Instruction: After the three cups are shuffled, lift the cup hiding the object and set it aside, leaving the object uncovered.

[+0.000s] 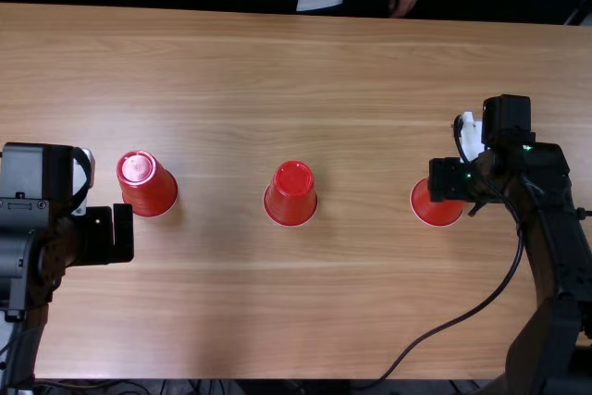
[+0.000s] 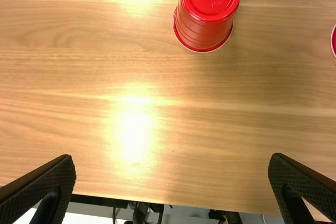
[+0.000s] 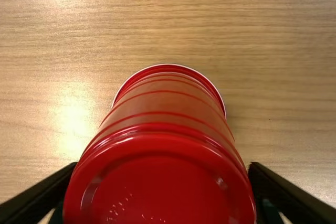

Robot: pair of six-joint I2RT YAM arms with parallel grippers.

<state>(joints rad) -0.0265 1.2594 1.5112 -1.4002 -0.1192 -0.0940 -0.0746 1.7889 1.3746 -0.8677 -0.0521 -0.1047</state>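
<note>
Straddling the right cup point(image 3: 168, 145), the right gripper point(image 3: 164, 195) has its fingers closing on both sides of it (the cup's rim sits on the table point(image 1: 296, 80)). The left gripper point(image 2: 169, 182) hangs spread wide near the left cup point(image 1: 145, 182). The middle cup point(image 1: 292, 193) stands alone, upside down like the others.

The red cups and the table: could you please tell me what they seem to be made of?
The red cups look like glossy plastic: highlights, ridged walls, a white rim edge. The table looks like semi-gloss wood or wood-grain laminate: grain lines and light glare; which, I cannot tell.
</note>
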